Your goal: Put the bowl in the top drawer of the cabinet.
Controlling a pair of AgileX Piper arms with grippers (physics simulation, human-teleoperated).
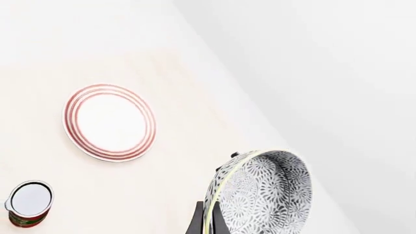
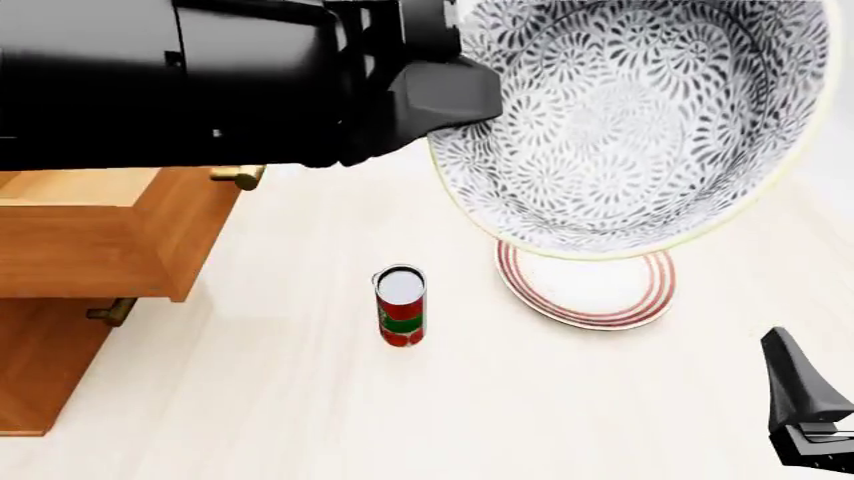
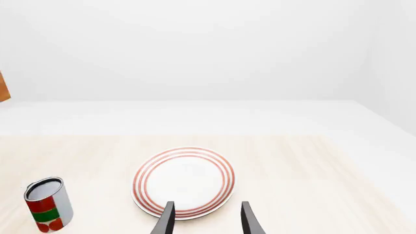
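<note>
While your left hand [image 1: 206, 219] pinches the bowl [image 2: 627, 120] by its rim, the bowl hangs high above the bench [image 2: 534, 400], tipped on edge so its speckled inside faces the front camera. In the left wrist view the fingers [image 1: 195, 222] sit tight on either side of the rim. Below the bowl, well clear of that hand, lies the red-ringed plate [image 2: 587, 285], flat on the bench. Just beside the plate, toward the cabinet [image 2: 80, 260], stands the red and green can [image 2: 400, 306], upright. The top drawer [image 2: 120, 240] juts out under your left arm, its brass handle [image 2: 238, 177] showing at the front corner. Your right hand [image 3: 206, 219] is spread apart, holding nothing, low over the bench with the plate just ahead of its fingertips.
</note>
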